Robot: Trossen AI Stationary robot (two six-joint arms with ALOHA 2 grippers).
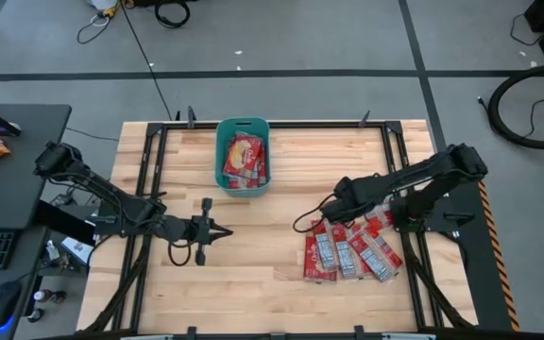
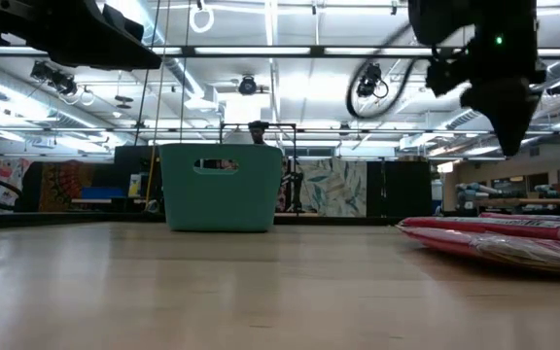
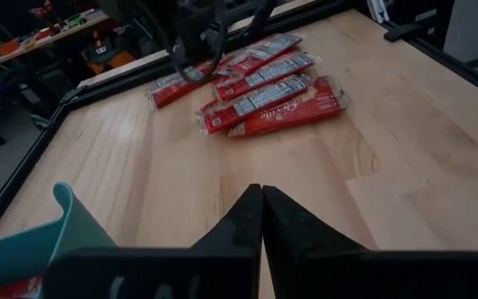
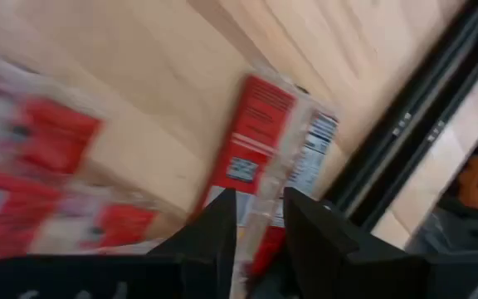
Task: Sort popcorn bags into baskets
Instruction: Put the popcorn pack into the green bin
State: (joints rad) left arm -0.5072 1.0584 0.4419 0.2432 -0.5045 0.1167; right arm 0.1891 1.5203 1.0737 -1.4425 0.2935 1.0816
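The right gripper hangs above the pile of popcorn bags on the right half of the table. Its fingers stand slightly apart with nothing between them, and in the right wrist view one red packet lies directly beyond the tips, close to the dark frame rail.

The pile is loose and overlapping. Several packets lie side by side, with others angled across their far ends beneath the arm.

Judgement: the step in hand is the approach to pick one packet. It is best done by choosing a packet whose edge is free of its neighbours, widening the fingers before descent, and closing across the short width so that only one bag lifts. A flat bag offers little to grip, so a low, square descent is advisable.

The left gripper waits mid-table with its fingers pressed together, empty.

Farther off, the teal basket stands at the table's far edge and already holds red packets. The route from pile to basket appears unobstructed.
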